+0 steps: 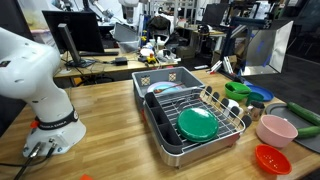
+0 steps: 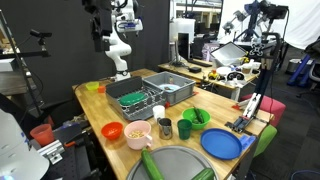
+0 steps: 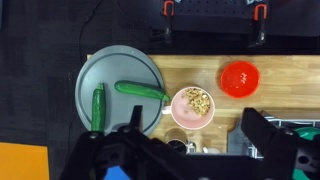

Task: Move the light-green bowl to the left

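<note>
Sitting beside the rack (image 1: 232,118) — probably the light-green bowl (image 1: 237,89).

Pink bowl (image 3: 193,108) between grey plate (image 3: 125,68), red bowl (image 3: 239,77).

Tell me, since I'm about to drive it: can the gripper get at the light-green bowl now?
Probably yes: the light-green bowl stands uncovered beside dish rack and blue plate, nothing above it; the gripper is open.
</note>
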`<control>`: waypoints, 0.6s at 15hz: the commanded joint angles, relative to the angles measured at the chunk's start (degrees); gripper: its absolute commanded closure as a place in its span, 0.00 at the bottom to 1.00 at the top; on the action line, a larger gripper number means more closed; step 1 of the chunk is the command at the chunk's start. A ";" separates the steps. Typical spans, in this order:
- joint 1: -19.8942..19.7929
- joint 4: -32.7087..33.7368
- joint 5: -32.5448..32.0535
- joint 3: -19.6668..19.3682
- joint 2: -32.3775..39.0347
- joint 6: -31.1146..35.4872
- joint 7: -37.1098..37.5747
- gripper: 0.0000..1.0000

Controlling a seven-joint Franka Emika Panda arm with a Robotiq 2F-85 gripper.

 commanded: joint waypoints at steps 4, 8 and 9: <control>-1.61 -2.50 2.31 -2.43 4.32 6.15 1.69 0.00; -2.21 -2.85 2.32 -2.51 5.37 7.15 3.26 0.00; -2.21 -2.84 2.32 -2.50 5.26 7.15 3.31 0.00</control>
